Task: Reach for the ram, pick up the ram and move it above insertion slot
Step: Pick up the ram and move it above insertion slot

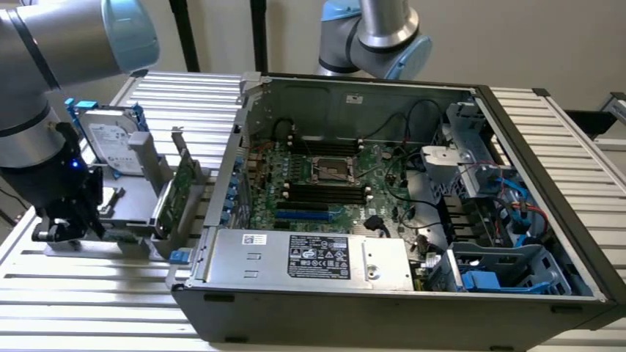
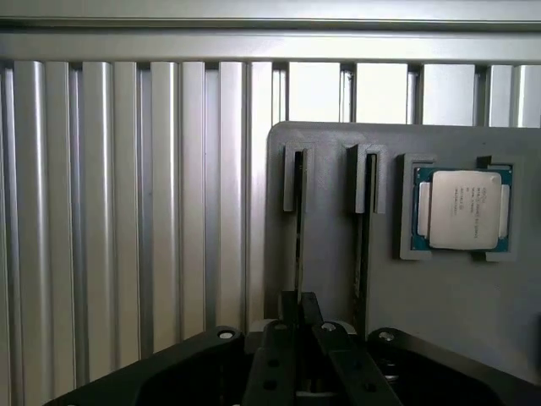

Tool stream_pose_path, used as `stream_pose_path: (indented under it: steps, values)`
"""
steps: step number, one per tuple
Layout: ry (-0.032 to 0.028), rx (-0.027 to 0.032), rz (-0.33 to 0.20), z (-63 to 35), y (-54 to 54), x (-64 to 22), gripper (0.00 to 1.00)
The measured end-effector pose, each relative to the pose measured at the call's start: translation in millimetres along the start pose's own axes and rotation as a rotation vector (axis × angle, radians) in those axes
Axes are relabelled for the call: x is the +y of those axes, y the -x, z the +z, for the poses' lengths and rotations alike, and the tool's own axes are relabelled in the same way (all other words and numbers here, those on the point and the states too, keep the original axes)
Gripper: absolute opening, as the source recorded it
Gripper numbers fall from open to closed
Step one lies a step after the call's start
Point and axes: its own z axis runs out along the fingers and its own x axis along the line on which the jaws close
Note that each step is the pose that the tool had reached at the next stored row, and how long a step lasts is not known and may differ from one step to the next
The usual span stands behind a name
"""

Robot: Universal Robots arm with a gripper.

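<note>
We observe a work table (image 1: 88, 293) built of ribbed aluminium slats (image 2: 127, 211) with narrow gaps between them. Behind the table stands a plain beige wall (image 1: 547, 37), fronted by black vertical posts (image 1: 182, 33). Lighting is even and diffuse.

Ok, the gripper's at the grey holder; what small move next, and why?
Probably ease straight up a little. In the wrist view the gripper lines up with the ram standing edge-on in the grey holder, beside a second stick; the fingers are already closed on the ram.
</note>
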Motion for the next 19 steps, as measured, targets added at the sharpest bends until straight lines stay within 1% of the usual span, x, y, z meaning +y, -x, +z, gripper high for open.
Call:
stream_pose_path:
  steps: [2,4,7,10,14,19]
  values:
    - [0.0000,0.0006,0.000,-5.9,0.0,0.1,0.13]
    - [0.0001,0.0010,0.000,-13.7,0.1,0.3,0.13]
    - [0.0001,0.0011,0.000,-27.2,0.0,-0.1,0.13]
    - [0.0001,0.0011,0.000,-40.8,-0.1,-2.8,0.13]
    - [-0.0001,0.0008,0.000,-59.4,0.0,-12.1,0.13]
    - [0.0003,-0.0030,-0.002,-82.8,-0.1,-26.8,0.13]
